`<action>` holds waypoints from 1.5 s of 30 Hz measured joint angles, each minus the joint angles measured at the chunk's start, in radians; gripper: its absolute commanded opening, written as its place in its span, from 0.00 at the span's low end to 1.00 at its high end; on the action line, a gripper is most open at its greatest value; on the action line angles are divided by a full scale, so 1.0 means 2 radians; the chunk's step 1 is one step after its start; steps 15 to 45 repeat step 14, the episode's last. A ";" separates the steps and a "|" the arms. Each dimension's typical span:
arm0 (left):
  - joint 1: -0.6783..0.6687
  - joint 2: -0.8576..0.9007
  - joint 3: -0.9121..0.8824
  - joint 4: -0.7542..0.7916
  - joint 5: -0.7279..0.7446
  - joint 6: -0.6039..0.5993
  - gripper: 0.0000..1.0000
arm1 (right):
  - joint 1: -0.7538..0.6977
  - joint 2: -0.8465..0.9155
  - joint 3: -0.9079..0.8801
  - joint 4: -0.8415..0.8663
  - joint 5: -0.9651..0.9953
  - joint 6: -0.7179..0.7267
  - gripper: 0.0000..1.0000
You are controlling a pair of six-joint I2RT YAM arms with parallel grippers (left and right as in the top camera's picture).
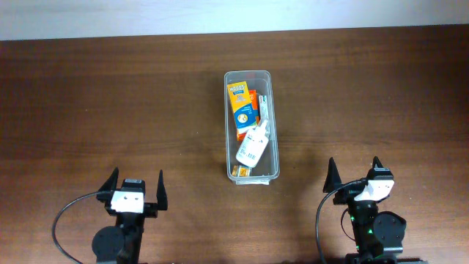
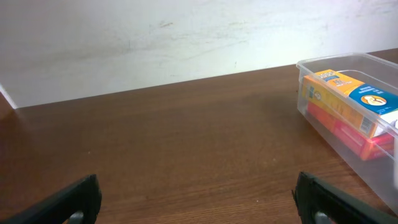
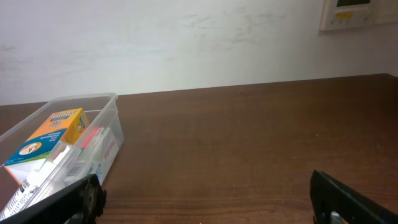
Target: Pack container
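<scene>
We count one container [image 1: 226, 125] on one bench [image 1: 110, 95]. Inside it we make out one orange-and-blue box [image 1: 241, 106], one red box [image 1: 253, 96] and one white bottle [image 1: 250, 147]. More pieces lie among them, too jumbled for us to number. There are two end effectors: the left end effector [image 1: 138, 176] and the right end effector [image 1: 354, 165].

Seen from above, two arms low in frame, well apart. On one side, left claw [image 1: 137, 178] spread wide, gripping nothing; on the other, right claw [image 1: 354, 170] equally wide, empty, fingers pointing forward.
</scene>
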State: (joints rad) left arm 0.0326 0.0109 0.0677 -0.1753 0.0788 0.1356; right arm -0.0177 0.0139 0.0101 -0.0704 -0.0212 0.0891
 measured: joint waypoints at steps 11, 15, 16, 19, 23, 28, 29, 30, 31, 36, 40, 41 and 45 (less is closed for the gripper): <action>0.000 0.000 0.000 0.000 0.000 0.000 1.00 | 0.000 0.000 0.000 0.000 0.000 0.000 0.98; 0.000 0.000 0.000 0.000 0.000 0.000 0.99 | 0.000 0.000 0.000 0.000 0.000 0.000 0.98; 0.000 0.000 0.000 0.000 0.000 0.000 0.99 | 0.000 0.000 0.000 0.000 0.000 0.000 0.98; 0.000 0.000 0.000 0.000 0.000 0.000 0.99 | 0.000 0.000 0.000 0.000 0.000 0.000 0.98; 0.000 0.000 0.000 0.000 0.000 0.000 0.99 | 0.000 0.000 0.000 0.000 0.000 0.000 0.98; 0.000 0.000 0.000 0.000 0.000 0.000 0.99 | 0.000 0.000 0.000 0.000 0.000 0.000 0.98; 0.000 0.000 0.000 0.000 0.000 0.000 0.99 | 0.000 0.000 0.000 0.000 0.000 0.000 0.98; 0.000 0.000 0.000 0.000 0.000 0.000 0.99 | 0.000 0.000 0.000 0.000 0.000 0.000 0.98; 0.000 0.000 0.000 0.000 0.000 0.000 0.99 | 0.000 0.000 0.000 0.000 0.000 0.000 0.98; 0.000 0.000 0.000 0.000 0.000 0.000 0.99 | 0.000 0.000 0.000 0.000 0.000 0.000 0.98; 0.000 0.000 0.000 0.000 0.000 0.000 0.99 | 0.000 0.000 0.000 0.000 0.000 0.000 0.98; 0.000 0.000 0.000 0.000 0.000 0.000 0.99 | 0.000 0.000 0.000 0.000 0.000 0.000 0.98; 0.000 0.000 0.000 0.000 0.000 0.000 0.99 | 0.000 0.000 0.000 0.000 0.000 0.000 0.98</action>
